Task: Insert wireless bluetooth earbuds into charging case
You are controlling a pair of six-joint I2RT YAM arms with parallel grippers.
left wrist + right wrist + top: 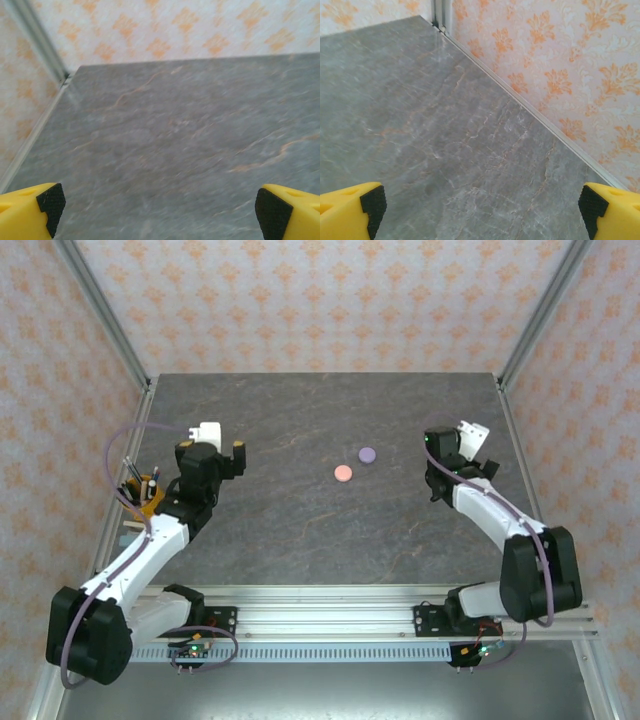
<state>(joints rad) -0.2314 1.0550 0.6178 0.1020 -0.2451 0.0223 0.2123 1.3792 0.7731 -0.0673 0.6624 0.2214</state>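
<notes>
Charging cases: a pink case and a lilac case, both round discs, lie near the middle of the worktop. The lilac one is just beyond and to the right of the pink one, close to it but apart. Both look flat and closed. Whether the earbuds are inside cannot be told at this size.

Left pincer: jaws spread wide and holding nothing, with bare grey worktop between the yellow fingers. It hangs over the left side, well apart from the cases.

Right pincer: jaws likewise spread wide and holding nothing. It is over the right side, near the side wall, also well apart from the cases.
</notes>
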